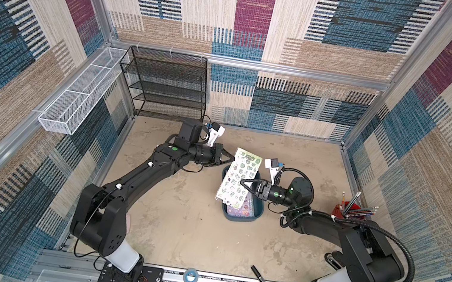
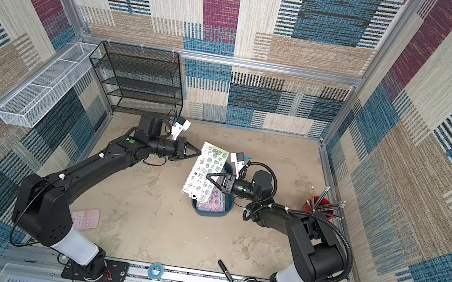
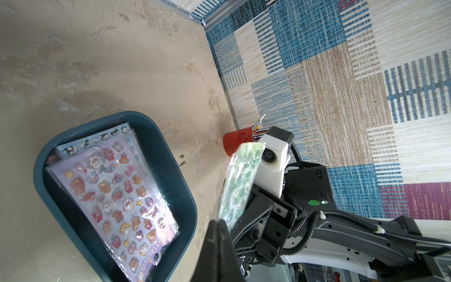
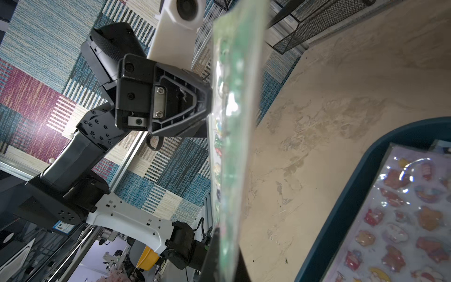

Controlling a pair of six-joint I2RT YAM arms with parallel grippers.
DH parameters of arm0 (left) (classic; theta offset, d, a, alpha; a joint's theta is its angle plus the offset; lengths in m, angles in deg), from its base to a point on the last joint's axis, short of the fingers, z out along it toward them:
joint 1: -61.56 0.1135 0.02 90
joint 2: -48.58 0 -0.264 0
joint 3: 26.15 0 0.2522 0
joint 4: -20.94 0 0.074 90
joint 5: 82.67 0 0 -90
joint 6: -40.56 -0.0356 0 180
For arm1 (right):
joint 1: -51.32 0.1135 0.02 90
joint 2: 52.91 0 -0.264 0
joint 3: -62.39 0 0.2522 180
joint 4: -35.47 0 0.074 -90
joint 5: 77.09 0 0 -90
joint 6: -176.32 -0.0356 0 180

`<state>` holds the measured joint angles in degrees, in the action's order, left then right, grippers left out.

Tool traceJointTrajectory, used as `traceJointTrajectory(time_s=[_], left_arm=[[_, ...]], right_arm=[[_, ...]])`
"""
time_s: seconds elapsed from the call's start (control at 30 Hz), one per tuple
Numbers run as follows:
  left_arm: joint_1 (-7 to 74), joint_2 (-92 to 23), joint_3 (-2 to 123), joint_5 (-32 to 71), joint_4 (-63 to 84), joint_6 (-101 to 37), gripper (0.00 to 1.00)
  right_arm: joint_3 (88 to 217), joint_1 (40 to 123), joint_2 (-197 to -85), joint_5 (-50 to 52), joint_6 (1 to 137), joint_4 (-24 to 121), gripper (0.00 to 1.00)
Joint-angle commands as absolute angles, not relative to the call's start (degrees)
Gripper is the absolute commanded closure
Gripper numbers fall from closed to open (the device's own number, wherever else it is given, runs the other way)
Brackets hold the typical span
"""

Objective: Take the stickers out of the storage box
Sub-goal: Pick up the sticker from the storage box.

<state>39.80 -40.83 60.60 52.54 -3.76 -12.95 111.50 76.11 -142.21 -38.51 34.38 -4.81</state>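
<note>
green sticker sheet [image 1: 240,168] hangs tilted above the storage box [image 1: 239,218], with the left fingers [image 1: 232,158] and right fingers [image 1: 242,181] both clenched on it; other stickers [image 3: 122,195] lie inside.

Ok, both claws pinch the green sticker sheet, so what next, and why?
Probably the left gripper should let go. It and the right gripper are both shut on the green sticker sheet above the storage box, so one must release before the other can carry it to the table.
</note>
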Motion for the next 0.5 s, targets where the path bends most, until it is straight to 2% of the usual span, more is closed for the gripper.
traceJointTrajectory(time_s=[0.0, 0.17, 0.27, 0.3, 0.33, 0.47], left_arm=[[40.01, -39.55, 61.07, 52.07, -5.15, -12.0, 0.79], [40.81, -36.18, 61.26, 48.28, -8.18, -14.21, 0.37], [41.37, -32.72, 61.01, 43.87, -10.8, -16.35, 0.25], [41.59, -31.32, 60.68, 41.91, -11.53, -17.14, 0.08], [41.65, -29.83, 60.18, 40.87, -12.01, -18.09, 0.01], [41.96, -22.37, 56.48, 30.58, -12.87, -21.48, 0.01]], right_arm=[[112.92, 76.15, -140.18, -35.21, 39.71, 2.02, 1.0], [115.26, 76.19, -136.48, -31.96, 45.16, 11.85, 1.0], [117.96, 76.25, -134.5, -28.74, 49.66, 19.98, 1.0], [119.22, 76.33, -133.94, -27.43, 51.38, 22.92, 1.0], [120.81, 76.46, -133.49, -25.83, 53.23, 26.34, 1.0], [128.56, 77.83, -133.15, -18.86, 61.52, 38.8, 1.0]])
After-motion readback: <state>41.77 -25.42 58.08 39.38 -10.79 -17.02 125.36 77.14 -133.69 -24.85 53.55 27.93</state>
